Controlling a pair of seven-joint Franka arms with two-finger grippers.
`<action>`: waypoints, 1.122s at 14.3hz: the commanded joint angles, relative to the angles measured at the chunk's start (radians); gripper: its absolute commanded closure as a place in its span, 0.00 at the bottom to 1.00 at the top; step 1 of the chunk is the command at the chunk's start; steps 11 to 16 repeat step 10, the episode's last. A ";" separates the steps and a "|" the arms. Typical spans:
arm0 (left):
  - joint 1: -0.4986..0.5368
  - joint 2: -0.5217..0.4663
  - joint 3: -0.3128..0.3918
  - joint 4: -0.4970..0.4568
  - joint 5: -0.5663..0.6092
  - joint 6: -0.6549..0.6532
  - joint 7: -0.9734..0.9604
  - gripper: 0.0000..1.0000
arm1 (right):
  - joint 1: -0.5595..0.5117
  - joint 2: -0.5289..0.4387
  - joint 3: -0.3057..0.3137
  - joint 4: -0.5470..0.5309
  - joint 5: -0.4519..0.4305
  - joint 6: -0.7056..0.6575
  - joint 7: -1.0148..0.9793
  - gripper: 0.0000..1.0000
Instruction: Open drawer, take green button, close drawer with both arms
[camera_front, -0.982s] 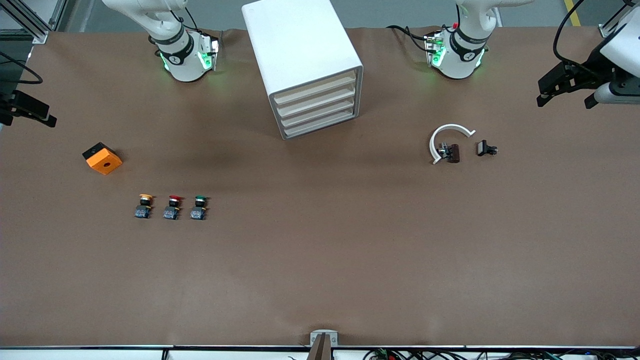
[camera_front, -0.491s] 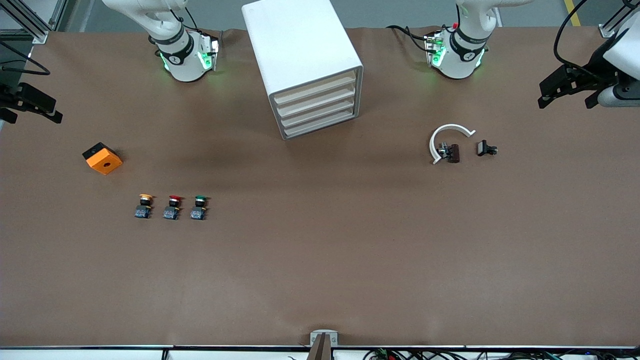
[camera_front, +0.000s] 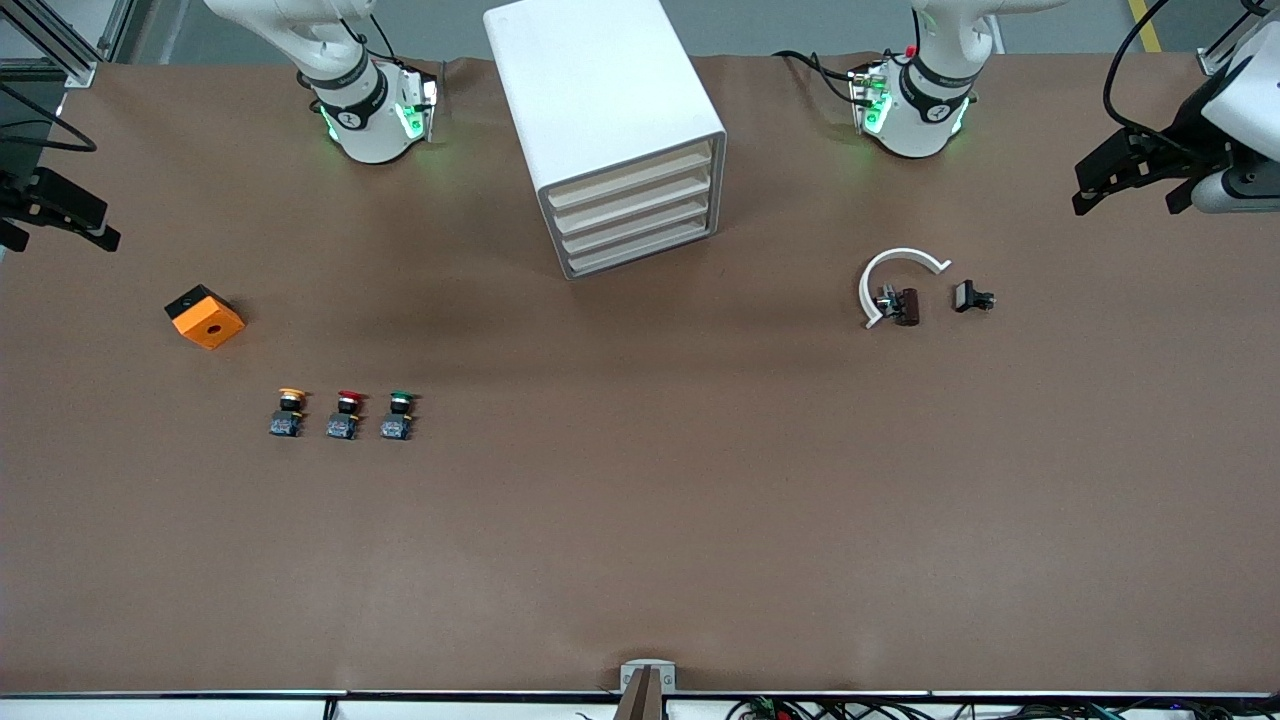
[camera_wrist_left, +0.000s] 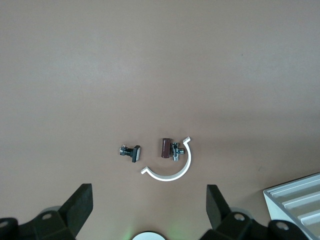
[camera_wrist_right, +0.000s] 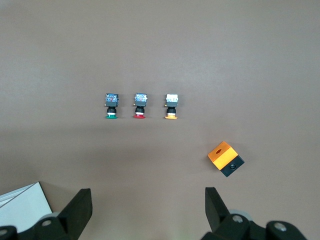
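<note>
right gripper (camera_front: 60, 215) shifted slightly — spread | left gripper (camera_front: 1130, 185) spread | drawer (camera_front: 638, 225) shut

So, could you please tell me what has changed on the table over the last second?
Very little. The right claw, up at the right arm's end of the table, drifted slightly, and the left claw at the left arm's end barely shifted. Both are open and hold nothing. The drawer stayed closed in the cabinet, and the green button kept its place beside the red button.
</note>
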 joint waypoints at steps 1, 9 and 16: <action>0.008 -0.058 -0.012 -0.067 0.006 0.028 -0.014 0.00 | -0.016 -0.021 0.011 -0.016 0.001 0.007 -0.009 0.00; 0.004 -0.027 -0.012 -0.024 0.013 0.026 -0.010 0.00 | -0.025 -0.021 0.005 -0.019 0.000 0.001 -0.009 0.00; 0.004 -0.027 -0.012 -0.021 0.013 0.025 -0.010 0.00 | -0.024 -0.022 0.007 -0.019 0.000 -0.001 -0.009 0.00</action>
